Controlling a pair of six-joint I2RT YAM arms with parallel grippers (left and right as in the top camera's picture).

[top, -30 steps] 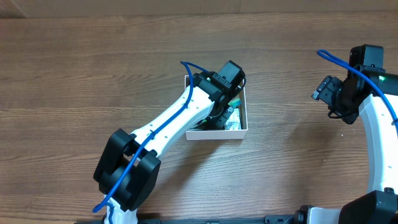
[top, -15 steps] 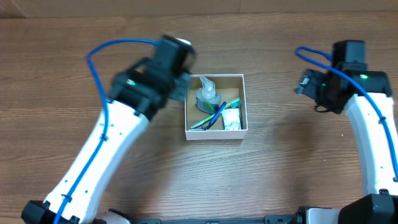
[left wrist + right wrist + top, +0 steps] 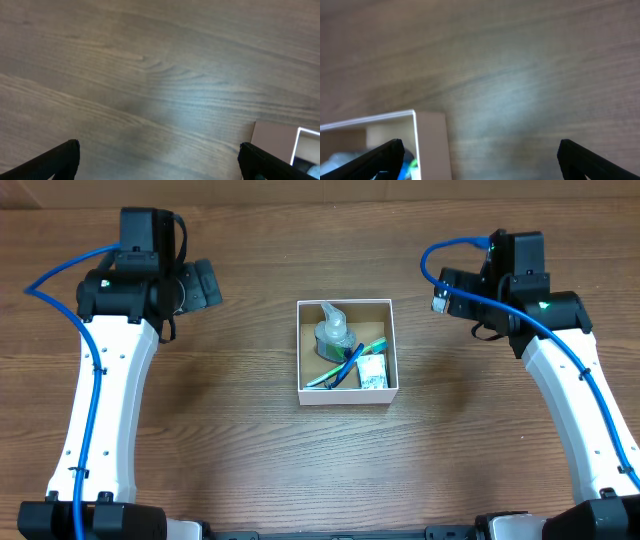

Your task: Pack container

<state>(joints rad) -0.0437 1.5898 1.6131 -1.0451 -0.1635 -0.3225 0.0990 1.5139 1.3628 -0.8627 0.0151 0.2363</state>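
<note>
Packing seems finished: left end effector has pulled out of box, leftward; right end effector opposite; both spread, empty.

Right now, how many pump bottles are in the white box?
1. The clear plastic pump bottle sits in the far-left part of the small square white cardboard box; another hidden underneath seems unlikely.

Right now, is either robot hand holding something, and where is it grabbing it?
Nothing is held. The left gripper and the right gripper are both open and empty, off to either side of the container.
</note>
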